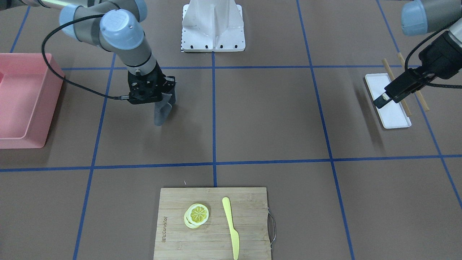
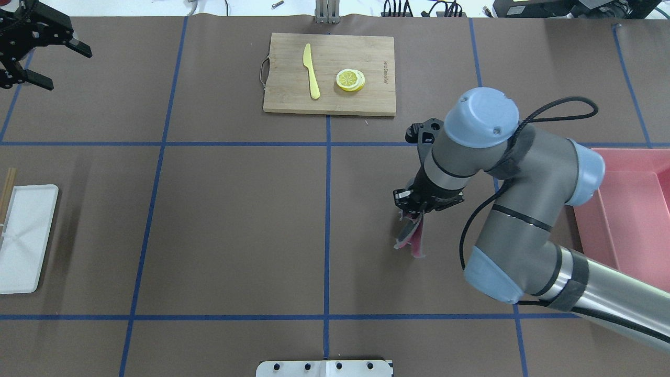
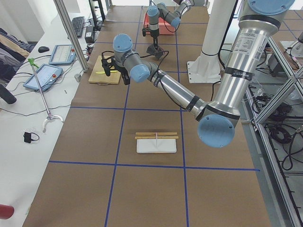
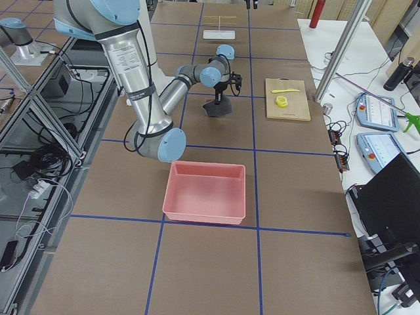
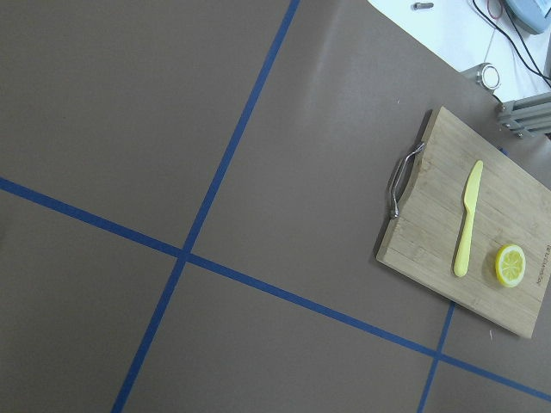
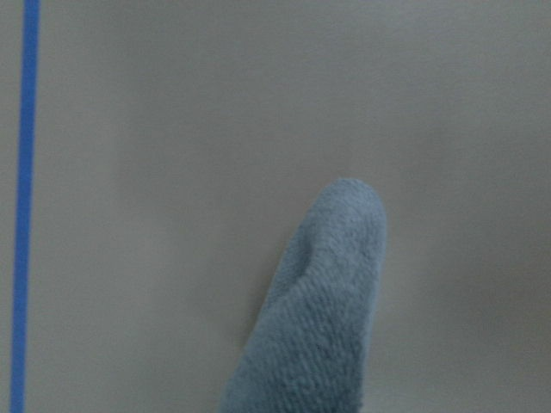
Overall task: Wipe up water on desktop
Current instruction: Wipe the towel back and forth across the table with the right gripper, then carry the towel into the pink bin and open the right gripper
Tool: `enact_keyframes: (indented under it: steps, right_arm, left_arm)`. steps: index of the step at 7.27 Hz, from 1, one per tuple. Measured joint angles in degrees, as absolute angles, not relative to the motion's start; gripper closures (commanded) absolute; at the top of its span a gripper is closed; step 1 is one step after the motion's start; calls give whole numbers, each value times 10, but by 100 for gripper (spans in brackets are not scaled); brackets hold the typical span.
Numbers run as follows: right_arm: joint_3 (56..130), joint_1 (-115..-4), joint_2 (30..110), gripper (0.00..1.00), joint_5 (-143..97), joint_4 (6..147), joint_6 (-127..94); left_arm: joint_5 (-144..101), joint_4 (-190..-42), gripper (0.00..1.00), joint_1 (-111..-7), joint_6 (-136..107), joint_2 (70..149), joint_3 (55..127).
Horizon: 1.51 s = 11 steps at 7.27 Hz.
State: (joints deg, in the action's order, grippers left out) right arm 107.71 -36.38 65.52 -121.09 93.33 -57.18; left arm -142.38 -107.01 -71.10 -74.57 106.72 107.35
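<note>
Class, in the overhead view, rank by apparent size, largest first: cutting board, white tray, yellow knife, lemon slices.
1. cutting board
2. white tray, though cropped at the edge
3-4. yellow knife and lemon slices: close; knife longer, slices wider.

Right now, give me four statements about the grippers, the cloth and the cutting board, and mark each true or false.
1. The right gripper grips a grey cloth. True.
2. The left gripper is shut. False: it is open and holds nothing.
3. A yellow knife and a lemon slice lie on the cutting board. True.
4. The cloth lies on the cutting board. False: it hangs from the right gripper over the desktop.
</note>
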Motion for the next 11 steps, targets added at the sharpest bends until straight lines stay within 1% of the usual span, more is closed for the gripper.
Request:
enact_keyframes:
  steps: [2,4,6,7,9,11]
  right_arm:
    - [1119,-406,706,100,-1243,942,-521]
    - [1189,-453,751,100,-1255,976,-508]
    - [1263,-551,821,100,-1283,1029,-420]
    - [1273,-609,870,100,-1303,1044,-321]
    - [1243,-715,951,100,-1316,1052,-120]
    - [1180,-772,978,100,-1315,1050,4]
  left_arm:
    - [-1424,-1070,3,-711,-745,1068,1073]
    - [-1424,-1071,3,-712,-745,1069,1074]
    - [-1424,-1071,3,-715,-744,1069,1074]
    - [-1424,-1071,3,-718,-743,1069,1073]
    - [-1420,-1067,3,-734,-687,1055,1066]
    - [-1412,-1053,3,-781,-517,1019,1040]
